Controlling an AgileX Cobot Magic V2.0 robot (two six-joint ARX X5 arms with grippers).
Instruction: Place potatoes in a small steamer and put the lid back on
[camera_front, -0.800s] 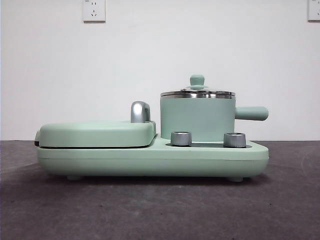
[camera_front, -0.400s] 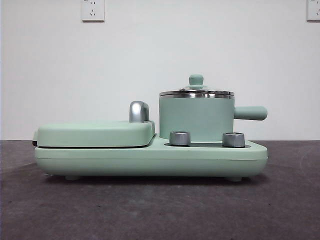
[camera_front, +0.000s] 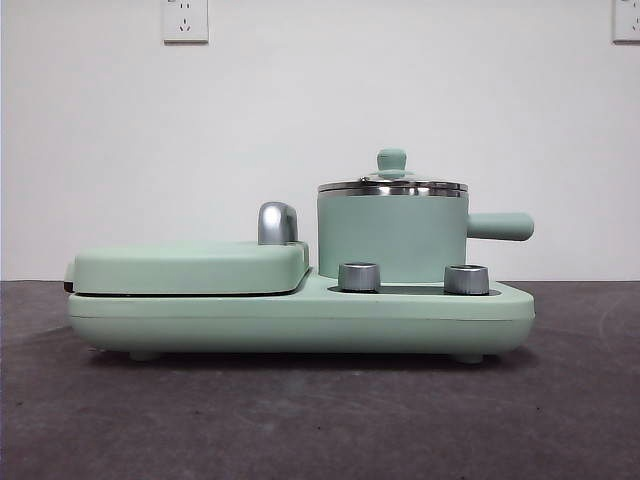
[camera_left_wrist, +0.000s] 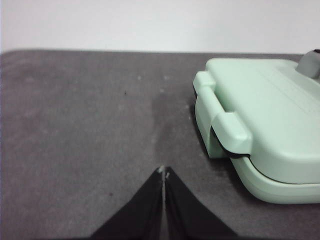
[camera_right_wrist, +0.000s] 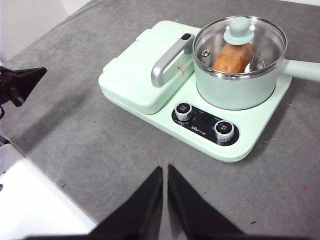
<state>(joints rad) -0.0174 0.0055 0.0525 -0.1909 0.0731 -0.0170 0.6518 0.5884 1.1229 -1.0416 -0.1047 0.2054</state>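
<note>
Mint-green cooker base (camera_front: 300, 318) carries the small steamer (camera_front: 392, 236) beside the flat griddle cover (camera_front: 190, 266), its stubby handle pointing away from that cover. Glass lid (camera_right_wrist: 240, 41) sits on the rim; the potato (camera_right_wrist: 231, 56) lies inside, tilted. Right gripper (camera_right_wrist: 165, 170) hangs above the table, jaws closed, empty. Left gripper (camera_left_wrist: 164, 172) sits low beside the cover, pinched closed on nothing.

No readable text. The black control panel (camera_right_wrist: 205, 123) on the mint-green cooker base (camera_right_wrist: 250, 145) carries small white print between the two knobs (camera_right_wrist: 183, 111), too small to make out. A tiny reddish mark on the griddle cover (camera_right_wrist: 140, 70) by its chrome handle (camera_right_wrist: 170, 60) is illegible too.
</note>
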